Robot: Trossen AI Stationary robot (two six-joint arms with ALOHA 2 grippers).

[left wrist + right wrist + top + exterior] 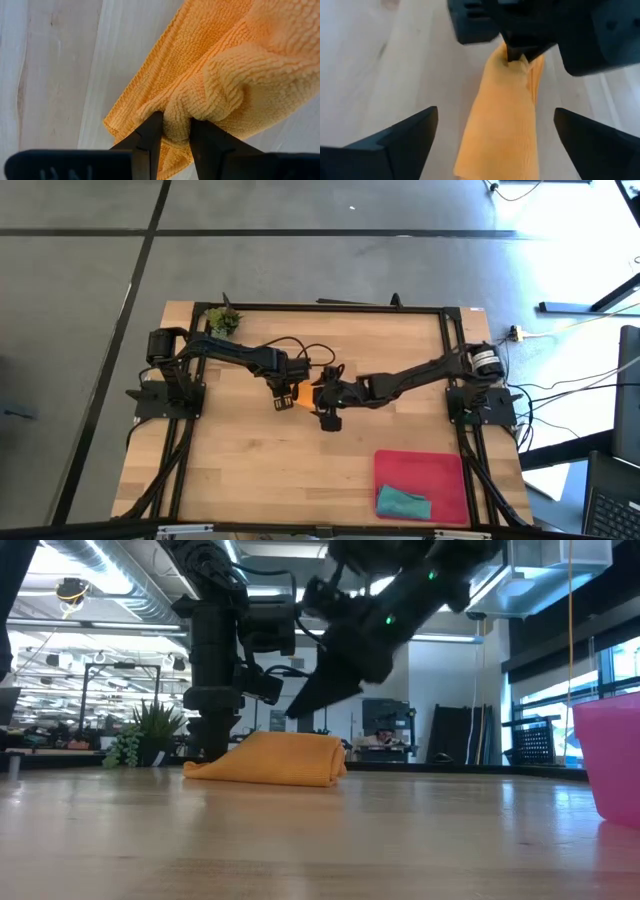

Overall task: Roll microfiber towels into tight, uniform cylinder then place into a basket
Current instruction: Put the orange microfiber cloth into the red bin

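Pinching one end of the bright orange microfiber towel [220, 75], rolled mid-tabletop [250, 470], my left gripper [175, 135] has its jaws clenched on it; my right gripper [495, 135] hangs over it, jaws spread wide.

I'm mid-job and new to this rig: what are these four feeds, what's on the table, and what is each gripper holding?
Two dark robot arms work at a wooden table. One camera looks down from above, one sits at table height, and one rides on each wrist. The left gripper is pinched shut on a fold of the orange towel, which lies rolled at mid-table. The right gripper hangs open over that roll, holding nothing. The teal towel lies in the red-pink basket. A small plant stands at a far corner.
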